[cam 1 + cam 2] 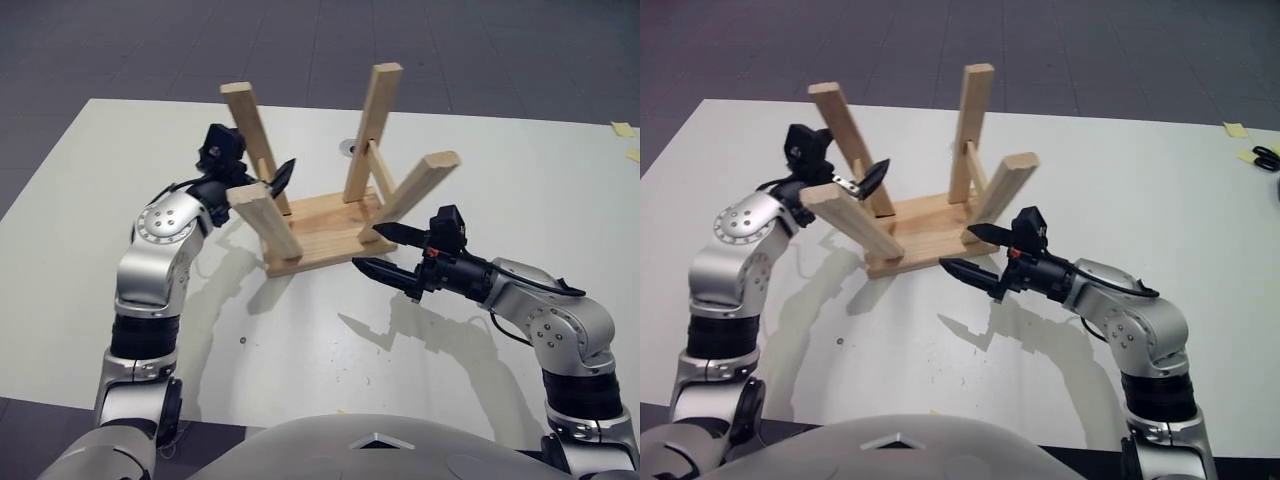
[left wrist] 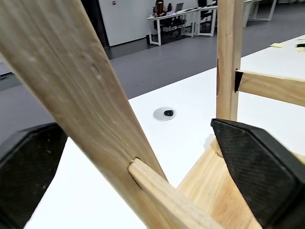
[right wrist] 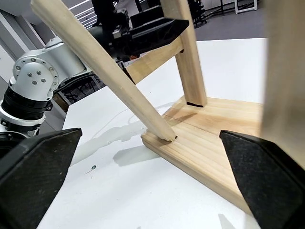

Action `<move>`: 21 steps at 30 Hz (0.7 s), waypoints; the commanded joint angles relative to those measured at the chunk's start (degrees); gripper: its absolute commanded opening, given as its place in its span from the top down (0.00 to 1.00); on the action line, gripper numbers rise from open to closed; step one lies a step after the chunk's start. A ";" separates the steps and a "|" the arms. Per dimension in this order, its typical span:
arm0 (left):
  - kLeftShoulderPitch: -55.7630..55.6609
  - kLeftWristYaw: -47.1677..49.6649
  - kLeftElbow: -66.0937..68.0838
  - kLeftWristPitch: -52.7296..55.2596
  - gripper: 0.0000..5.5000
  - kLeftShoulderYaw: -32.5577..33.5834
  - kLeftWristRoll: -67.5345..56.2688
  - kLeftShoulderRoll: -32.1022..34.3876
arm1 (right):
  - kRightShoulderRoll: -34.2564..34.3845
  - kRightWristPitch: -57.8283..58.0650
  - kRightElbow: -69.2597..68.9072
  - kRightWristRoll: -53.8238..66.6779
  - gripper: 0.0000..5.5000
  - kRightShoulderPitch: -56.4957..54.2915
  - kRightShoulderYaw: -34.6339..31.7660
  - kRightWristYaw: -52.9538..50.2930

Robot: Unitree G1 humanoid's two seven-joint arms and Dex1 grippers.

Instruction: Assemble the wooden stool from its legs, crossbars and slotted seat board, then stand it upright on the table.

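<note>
Stool leg within spread pincer

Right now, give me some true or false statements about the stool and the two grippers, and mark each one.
1. The stool is upside down, with its seat board flat on the table. True.
2. The right gripper is shut on a leg. False: it is open and holds nothing, beside the seat board's edge.
3. The left gripper is open, with a leg between its fingers. True.
4. One leg lies loose on the table. False: all four legs stand in the seat board, pointing up.
</note>
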 commanded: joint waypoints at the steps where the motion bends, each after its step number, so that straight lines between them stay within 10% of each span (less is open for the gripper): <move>1: -4.23 -2.17 3.57 -2.98 0.02 -2.22 1.41 -0.70 | 0.30 -0.57 -0.80 -0.53 0.02 1.16 -0.05 -1.31; 6: -3.18 -1.71 4.50 -4.31 0.02 -0.66 1.48 -0.64 | -3.30 1.68 -1.52 3.91 0.02 5.83 -4.27 1.66; 14: 6.98 -6.43 4.69 -3.63 0.02 20.56 -6.49 10.40 | -13.12 -3.34 11.23 -1.20 0.02 11.09 -14.31 8.76; 21: 15.73 -32.69 5.53 3.74 0.02 11.56 -12.07 23.43 | -17.27 -12.99 25.26 -9.22 0.02 0.63 -11.16 17.58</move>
